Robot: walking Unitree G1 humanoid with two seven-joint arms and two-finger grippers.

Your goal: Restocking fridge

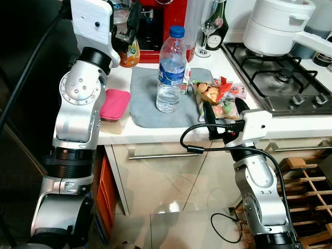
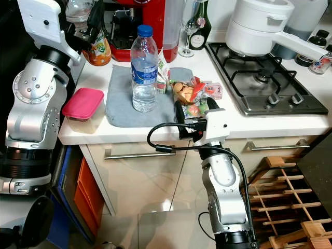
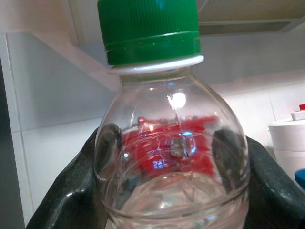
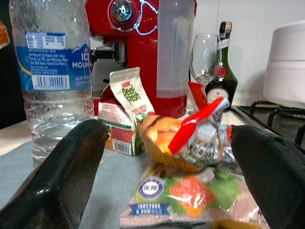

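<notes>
My right gripper (image 1: 225, 110) stands wide open at the counter's front edge, its fingers (image 4: 71, 171) flanking the snack packets (image 4: 183, 143) just ahead. Between my spread fingers: a flat packet printed "保障" (image 4: 157, 195), and beyond it a small carton reading "Peel fresh" (image 4: 128, 119). Off my left finger, on the grey cloth (image 1: 150, 106), stands a water bottle (image 1: 169, 70) with a blue cap, partly filled, label beginning "ICE MOUN". Behind it: a red coffee machine (image 4: 143, 47), a wine glass (image 4: 205, 55), a dark bottle (image 4: 224, 62). My left gripper (image 1: 124, 33), raised, is closed around a clear green-capped bottle (image 3: 167, 143). A pink-lidded box (image 1: 115, 106) sits at the counter corner.
</notes>
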